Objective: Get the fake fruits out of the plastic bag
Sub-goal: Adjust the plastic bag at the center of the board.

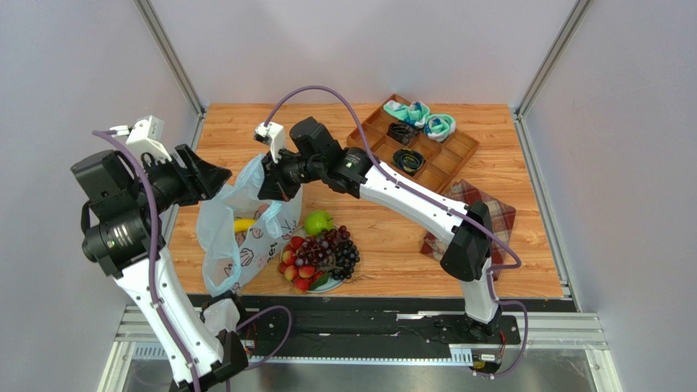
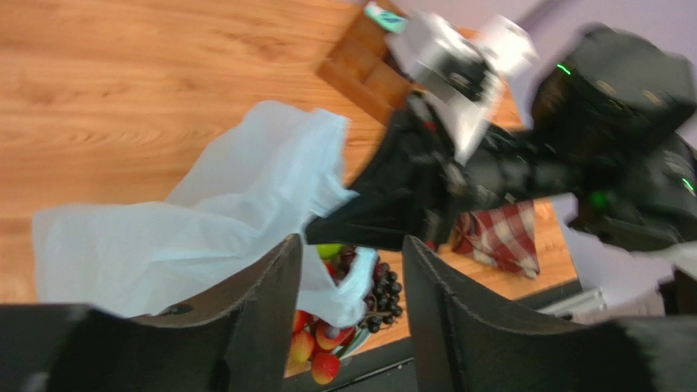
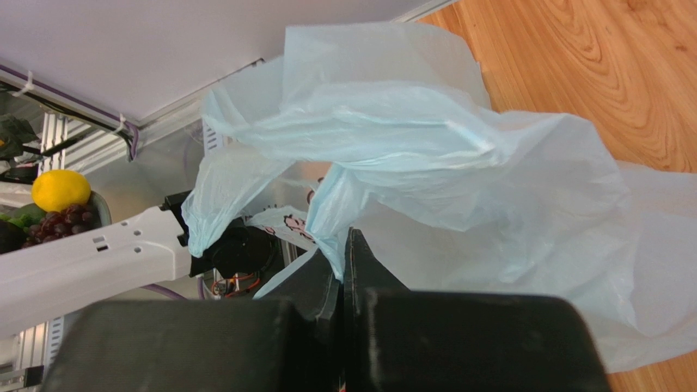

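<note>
The plastic bag (image 1: 237, 249) stands near the front-left corner of the table (image 1: 393, 245), its top edge pinched and held up by the closed right gripper (image 1: 276, 181). A yellow banana (image 1: 244, 224) lies inside, long axis roughly parallel to the front edge, below and just right of the left gripper (image 1: 219, 175). That gripper is the nearer one: jaws apart, holding nothing, arm raised, fingers aimed at the bag's mouth.

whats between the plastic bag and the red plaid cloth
In the top view: the green apple, grape bunch and red fruits beside the bag, then bare table before the cloth.
</note>
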`<action>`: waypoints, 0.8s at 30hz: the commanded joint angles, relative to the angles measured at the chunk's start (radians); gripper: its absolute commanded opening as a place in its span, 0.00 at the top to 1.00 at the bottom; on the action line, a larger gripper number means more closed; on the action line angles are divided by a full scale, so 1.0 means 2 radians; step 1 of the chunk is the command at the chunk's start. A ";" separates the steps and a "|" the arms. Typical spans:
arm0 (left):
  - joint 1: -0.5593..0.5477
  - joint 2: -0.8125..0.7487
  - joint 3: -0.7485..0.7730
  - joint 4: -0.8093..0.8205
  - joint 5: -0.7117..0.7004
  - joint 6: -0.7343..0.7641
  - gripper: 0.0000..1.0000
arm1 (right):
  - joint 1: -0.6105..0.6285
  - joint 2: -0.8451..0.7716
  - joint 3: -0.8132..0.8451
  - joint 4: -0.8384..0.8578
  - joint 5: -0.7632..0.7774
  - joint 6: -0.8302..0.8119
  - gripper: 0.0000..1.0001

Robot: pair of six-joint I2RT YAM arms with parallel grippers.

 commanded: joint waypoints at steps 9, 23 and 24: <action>-0.033 -0.060 -0.198 0.027 0.094 -0.037 1.00 | -0.024 0.034 0.087 0.026 -0.004 0.014 1.00; -0.074 0.001 -0.358 0.279 -0.188 -0.162 0.96 | -0.005 -0.038 -0.009 0.010 -0.061 -0.037 1.00; -0.085 0.017 -0.368 0.291 -0.200 -0.179 0.97 | -0.001 -0.046 -0.027 0.006 -0.062 -0.044 1.00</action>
